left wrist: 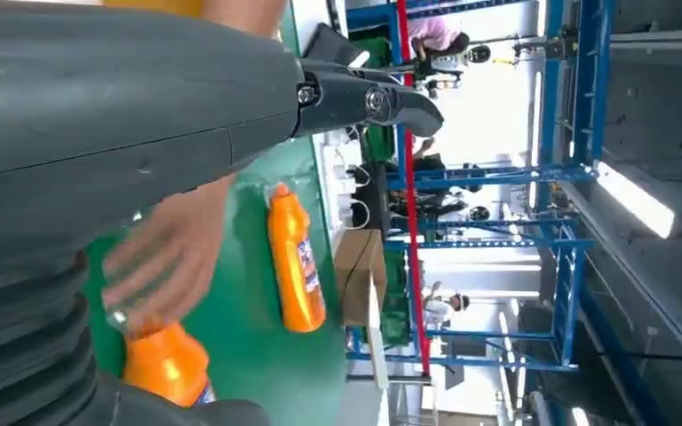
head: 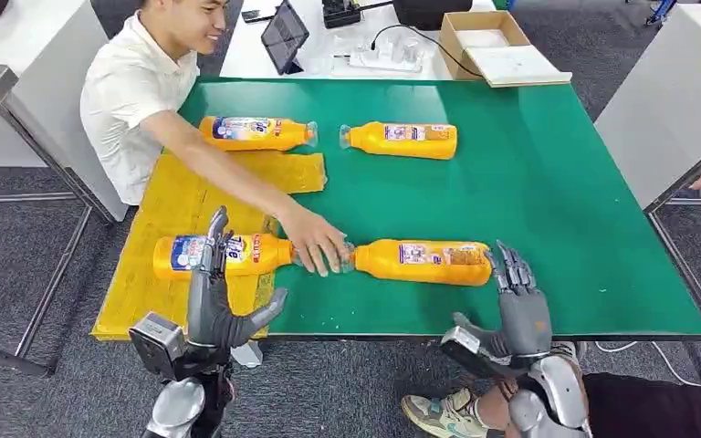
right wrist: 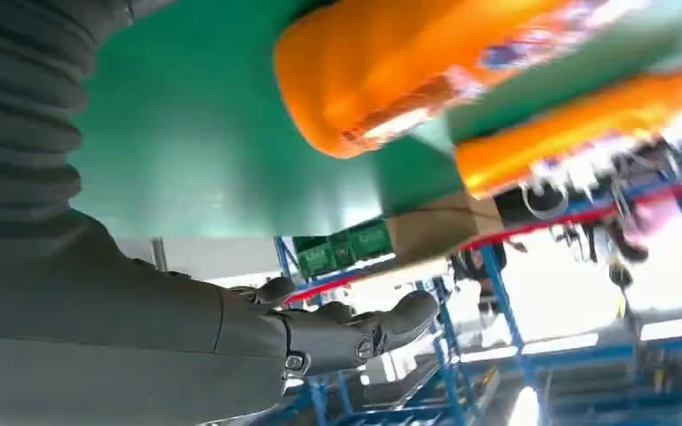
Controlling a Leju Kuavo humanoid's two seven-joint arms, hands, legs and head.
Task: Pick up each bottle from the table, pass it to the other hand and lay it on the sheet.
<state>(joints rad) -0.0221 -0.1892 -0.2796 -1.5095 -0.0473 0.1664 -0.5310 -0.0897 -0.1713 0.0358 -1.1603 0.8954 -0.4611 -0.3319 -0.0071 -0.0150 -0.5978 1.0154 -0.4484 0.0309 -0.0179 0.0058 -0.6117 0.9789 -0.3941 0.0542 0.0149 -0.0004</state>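
your right hand (head: 517,301) fingers spread, empty, left hand (head: 222,301) likewise, near bottle (head: 424,262) lying crosswise, cap toward your left under a person's hand (head: 318,242)

The tabletop (head: 548,201) has a slightly shiny green surface, smooth and even. On it the sheet (head: 178,214) is yellow with a slightly rough, woven-looking texture. The bottles (head: 424,262) are glossy orange plastic with shiny printed labels. The left hand (head: 219,297) and right hand (head: 516,306) are dull grey plastic with darker fingers (head: 511,269); the arms behind them gleam like silver metal. Beyond the tabletop, a box (head: 479,41) is plain brown cardboard. The floor (head: 18,265) is grey carpet.
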